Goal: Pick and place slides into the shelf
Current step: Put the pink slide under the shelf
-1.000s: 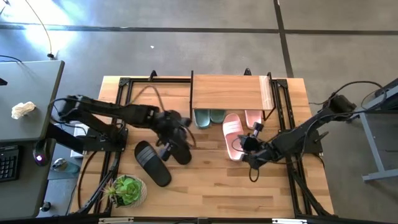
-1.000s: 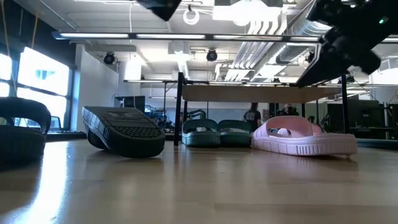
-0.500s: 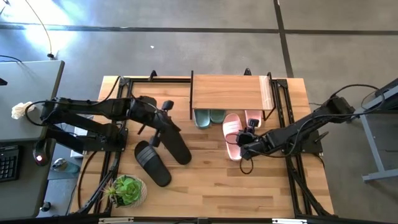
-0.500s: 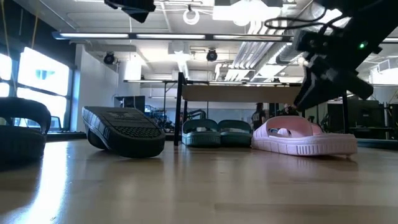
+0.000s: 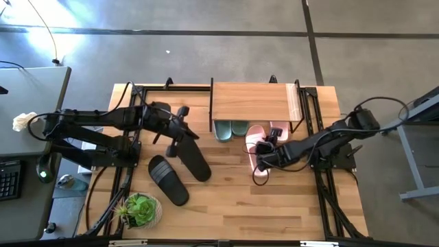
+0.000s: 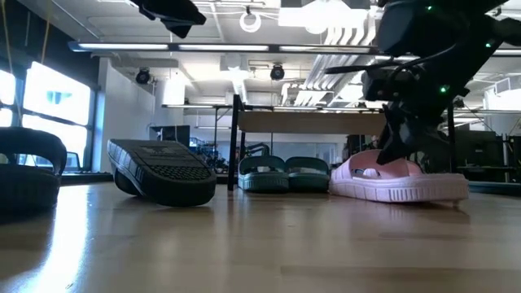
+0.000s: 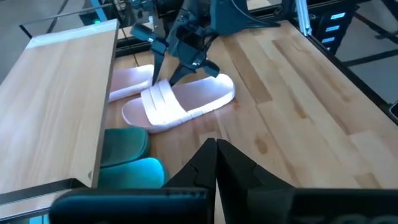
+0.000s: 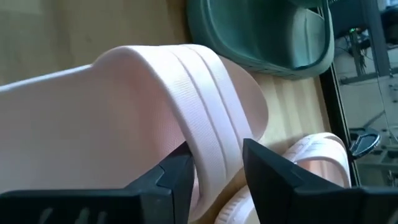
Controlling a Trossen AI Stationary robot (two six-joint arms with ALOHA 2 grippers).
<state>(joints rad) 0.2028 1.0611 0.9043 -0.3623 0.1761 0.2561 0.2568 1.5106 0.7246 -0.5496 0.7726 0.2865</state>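
- The shelf (image 5: 252, 101) stands at twelve o'clock on the table (image 5: 226, 213). Its plank top is raised on thin black legs, so the slides go in beneath it, toe first from the six o'clock side.
- The left arm waits at about nine o'clock. Its left gripper (image 5: 180, 130) is shut and holds nothing, and it hangs just above the upper end of one black slide (image 5: 194, 160), clear of the right arm's working space.
- The right arm reaches in from three o'clock. Its right gripper (image 5: 264, 146) has its jaws parted about halfway and straddling the strap of the pink slide (image 5: 257, 159). The right wrist view shows one finger on each side of that strap with a gap showing, so the strap is bracketed, judged not yet gripped. The strap is the natural handle, being the one raised part that the fingers can get around.
- That pink slide lies flat on its sole just outside the shelf at about five o'clock of it. It is pale, with a wide ribbed strap and a grooved sole edge.
- The second pink slide (image 5: 278, 129) is already tucked under the shelf's right end.
- The sage-green pair (image 5: 230, 128) sits side by side under the left part of the shelf, toes inward.
- The second black slide (image 5: 167, 180) lies near seven o'clock, close to a potted plant (image 5: 140, 209). Both black ones are ribbed and not yet shelved.
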